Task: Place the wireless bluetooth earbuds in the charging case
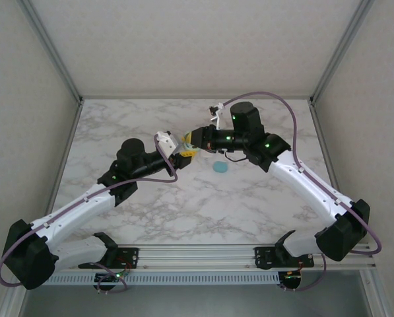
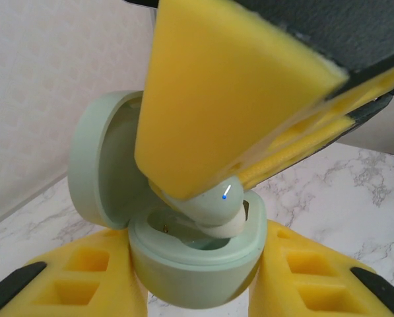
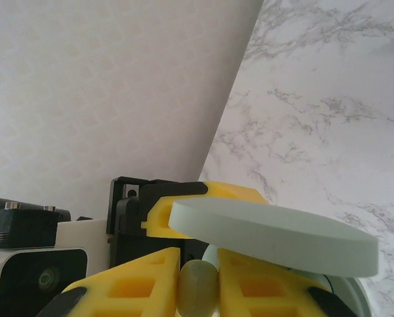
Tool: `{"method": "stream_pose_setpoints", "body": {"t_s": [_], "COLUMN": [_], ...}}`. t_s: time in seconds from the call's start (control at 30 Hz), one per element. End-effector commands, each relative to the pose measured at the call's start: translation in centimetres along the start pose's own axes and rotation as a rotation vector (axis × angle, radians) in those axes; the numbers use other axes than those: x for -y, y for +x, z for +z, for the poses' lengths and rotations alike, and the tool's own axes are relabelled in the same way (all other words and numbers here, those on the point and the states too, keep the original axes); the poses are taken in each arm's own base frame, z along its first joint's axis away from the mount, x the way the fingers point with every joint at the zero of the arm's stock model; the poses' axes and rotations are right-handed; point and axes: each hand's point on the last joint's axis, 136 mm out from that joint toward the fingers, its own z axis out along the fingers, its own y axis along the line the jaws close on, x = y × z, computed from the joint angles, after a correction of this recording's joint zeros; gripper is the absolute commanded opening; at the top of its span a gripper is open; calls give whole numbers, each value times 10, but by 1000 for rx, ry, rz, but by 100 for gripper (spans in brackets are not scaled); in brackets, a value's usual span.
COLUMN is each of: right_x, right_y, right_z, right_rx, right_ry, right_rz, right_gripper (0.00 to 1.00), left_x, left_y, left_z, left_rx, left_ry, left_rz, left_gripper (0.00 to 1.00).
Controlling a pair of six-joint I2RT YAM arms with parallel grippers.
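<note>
My left gripper point(image 2: 195, 281) is shut on a mint green charging case point(image 2: 197, 254), held above the table with its lid point(image 2: 104, 158) swung open. A mint green earbud point(image 2: 213, 201) sits partly inside one well of the case, its white tip down and a small blue light on its shell. My right gripper point(image 3: 198, 285) is shut on that earbud point(image 3: 197, 290), and one of its yellow fingers point(image 2: 216, 99) presses down from above. From above, the two grippers, left point(image 1: 183, 158) and right point(image 1: 189, 141), meet over the middle of the table.
A teal-blue rounded object point(image 1: 220, 168) lies on the marble table point(image 1: 249, 205) just right of the grippers. Pale walls point(image 1: 197, 46) close in the back and both sides. The case lid point(image 3: 276, 234) crosses the right wrist view just above the fingers.
</note>
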Motion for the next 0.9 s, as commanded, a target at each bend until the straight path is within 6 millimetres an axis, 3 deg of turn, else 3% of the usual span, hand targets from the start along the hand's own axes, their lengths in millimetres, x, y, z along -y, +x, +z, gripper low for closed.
{"method": "stream_pose_setpoints", "body": {"t_s": [0.0, 0.57, 0.87], "right_x": [-8, 10, 9], "right_y": [-8, 5, 4], "right_z": [4, 1, -3], "right_rx": [31, 11, 16], "right_ry": [-7, 95, 133], "right_rz": [-27, -38, -61], "right_gripper": [21, 24, 27], "left_x": [6, 1, 1], "left_y": [-27, -37, -39], "left_z": [1, -2, -2], "left_rx": [68, 117, 124], "left_ry": [24, -8, -4], "left_rz": [35, -3, -1], "left_gripper": [24, 24, 24]}}
